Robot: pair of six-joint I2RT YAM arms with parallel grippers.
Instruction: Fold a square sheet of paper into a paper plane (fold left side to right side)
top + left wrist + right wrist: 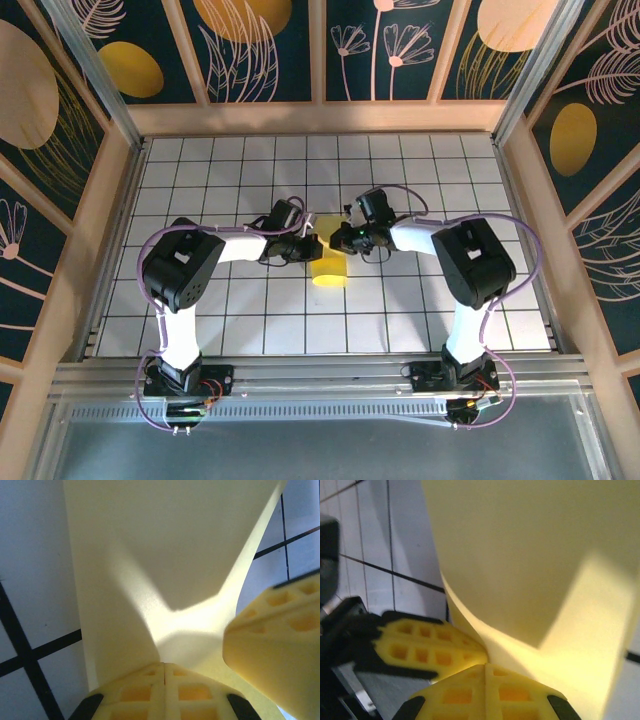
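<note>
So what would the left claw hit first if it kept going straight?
Probably the yellow paper the left claw pinches, curving up right ahead; the right claw sits just beside that line.

White grid-tiled table, and near its middle there's the square sheet of paper, pale yellow, bowed up rather than lying flat.

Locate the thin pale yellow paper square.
Top view: the pale yellow paper square is centred on the tiled table, held by the left gripper and right gripper.
</note>
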